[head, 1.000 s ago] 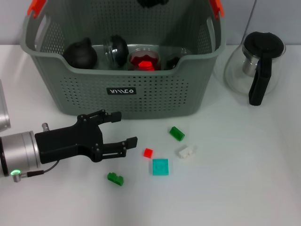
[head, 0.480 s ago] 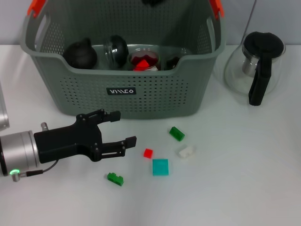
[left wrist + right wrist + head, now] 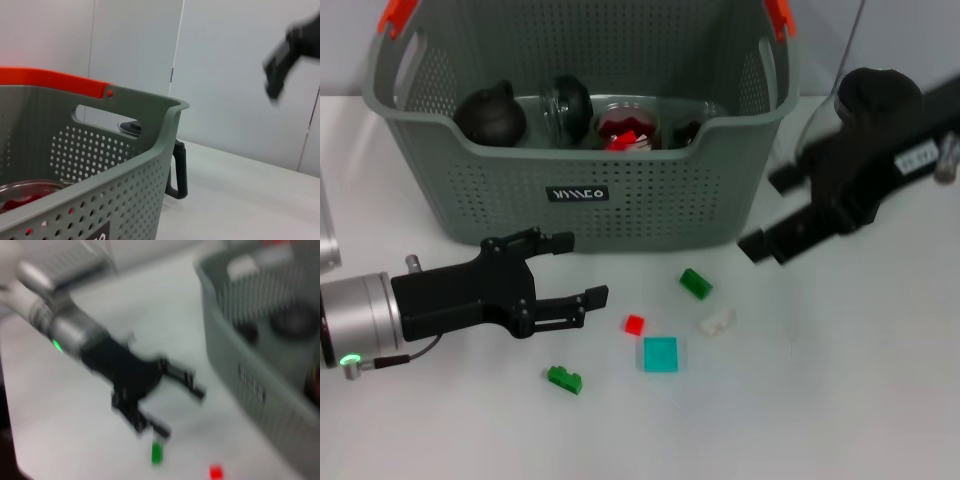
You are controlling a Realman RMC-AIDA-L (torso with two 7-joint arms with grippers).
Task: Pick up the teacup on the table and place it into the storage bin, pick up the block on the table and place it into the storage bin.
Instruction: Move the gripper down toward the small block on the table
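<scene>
Storage bin (image 3: 590,190) sits at the far side of the tabletop (image 3: 840,400), with dark teaware and a red bit inside. Left pincer (image 3: 570,270) hangs spread wide and empty just in front of it. Right pincer (image 3: 768,212) is by the bin's right end, also released. Small blocks (image 3: 661,354) lie scattered nearer.

My left gripper (image 3: 578,268) is matte black, behind it a silver wrist cuff (image 3: 360,322) with a green light.
</scene>
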